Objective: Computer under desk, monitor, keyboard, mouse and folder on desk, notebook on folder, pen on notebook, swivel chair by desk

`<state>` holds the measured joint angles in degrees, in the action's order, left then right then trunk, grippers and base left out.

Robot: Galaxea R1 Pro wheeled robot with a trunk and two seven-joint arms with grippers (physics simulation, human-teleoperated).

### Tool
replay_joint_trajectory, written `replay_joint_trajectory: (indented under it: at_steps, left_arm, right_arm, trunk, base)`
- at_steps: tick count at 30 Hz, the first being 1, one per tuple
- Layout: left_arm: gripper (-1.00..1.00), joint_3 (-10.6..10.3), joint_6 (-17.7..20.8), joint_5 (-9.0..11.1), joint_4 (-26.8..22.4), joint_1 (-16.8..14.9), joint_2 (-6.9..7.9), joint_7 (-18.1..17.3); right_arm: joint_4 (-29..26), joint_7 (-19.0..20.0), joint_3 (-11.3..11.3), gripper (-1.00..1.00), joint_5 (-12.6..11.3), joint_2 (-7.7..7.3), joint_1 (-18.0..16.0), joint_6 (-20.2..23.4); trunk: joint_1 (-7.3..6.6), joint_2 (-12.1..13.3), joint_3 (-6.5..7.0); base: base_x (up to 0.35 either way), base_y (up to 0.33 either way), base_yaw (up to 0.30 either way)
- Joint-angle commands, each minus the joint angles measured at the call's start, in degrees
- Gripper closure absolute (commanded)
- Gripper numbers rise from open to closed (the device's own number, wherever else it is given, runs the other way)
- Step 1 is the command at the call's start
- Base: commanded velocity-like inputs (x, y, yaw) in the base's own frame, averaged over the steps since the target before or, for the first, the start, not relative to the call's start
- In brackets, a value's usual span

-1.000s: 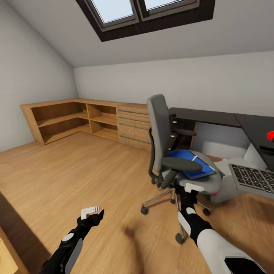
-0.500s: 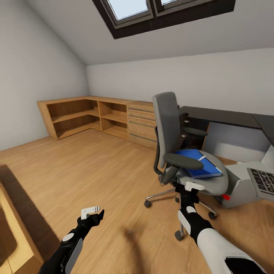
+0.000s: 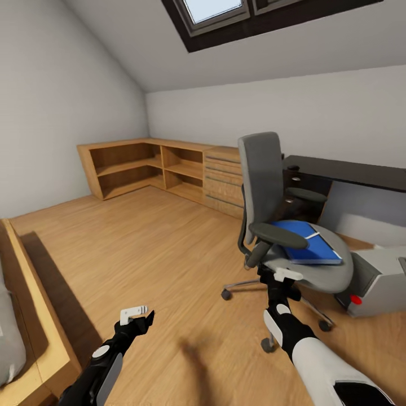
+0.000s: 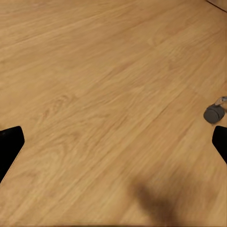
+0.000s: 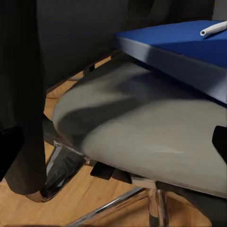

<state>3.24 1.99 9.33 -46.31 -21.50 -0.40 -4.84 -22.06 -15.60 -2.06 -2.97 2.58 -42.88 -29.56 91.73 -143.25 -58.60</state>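
Note:
The grey swivel chair stands on the floor in front of the black desk. On its seat lies the blue folder with the white pen across it. The grey computer rests on the floor to the chair's right. My right gripper hangs open just before the seat's front edge; the right wrist view shows the seat, folder and pen close up. My left gripper is open over bare floor, with a chair caster nearby. Monitor, keyboard, mouse and notebook are out of view.
A low wooden shelf unit and a wooden drawer chest line the far wall. A bed frame runs along the near left. Open wooden floor lies between the bed and the chair.
The camera has turned left, so the whole picture has slid right. The keyboard and desk's right part left the view and the bed came in. Both arms hold the same pose.

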Motion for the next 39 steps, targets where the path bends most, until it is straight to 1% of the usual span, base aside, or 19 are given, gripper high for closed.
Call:
replay_joint_trajectory:
  at_steps: [1,8,12,16,20,27,39]
  left_arm:
    - [-1.0,0.19,0.21,0.6,0.0,-0.03,-0.04,-0.43]
    - [-1.0,0.19,0.21,0.6,0.0,-0.03,-0.04,-0.44]
    - [-1.0,0.19,0.21,0.53,0.0,-0.03,-0.04,-0.39]
    - [-1.0,0.19,0.21,0.51,0.0,-0.03,-0.04,-0.42]
    - [-1.0,0.19,0.22,0.51,0.0,-0.03,-0.04,-0.43]
    - [-1.0,0.19,0.21,0.53,0.0,-0.03,-0.04,-0.43]
    - [-1.0,0.19,0.21,0.59,0.0,-0.03,-0.01,-0.43]
  right_arm:
    - [3.6,0.4,-0.29,-1.0,-0.53,0.03,-0.01,-0.19]
    - [3.51,0.35,-0.36,-1.0,-0.55,-0.15,-0.01,-0.23]
    - [3.44,0.32,-0.39,-1.0,-0.55,-0.26,-0.01,-0.24]
    - [3.43,0.31,-0.35,-1.0,-0.55,-0.29,-0.01,-0.45]
    - [3.42,-0.07,-0.34,-1.0,-0.5,-0.28,-0.01,-1.84]
    - [3.49,-3.32,-0.32,-1.0,-0.47,-0.29,-0.01,-3.59]
    - [3.57,-4.06,-0.23,-1.0,-0.38,-0.15,-0.01,-4.26]
  trunk:
    - [0.0,-0.01,-0.13]
    - [0.0,-0.01,-0.63]
    - [0.0,-0.01,-0.85]
    - [0.0,-0.01,-0.9]
    - [0.0,-0.01,-0.9]
    - [0.0,-0.01,-0.91]
    - [0.0,-0.01,-0.91]
  base:
    - [0.0,0.0,0.185]
    - [0.0,-0.001,0.185]
    - [0.0,-0.138,0.14]
    - [0.0,-0.214,0.03]
    - [0.0,-0.053,0.005]
    - [0.0,-0.01,0.001]
    - [0.0,-0.001,0.0]
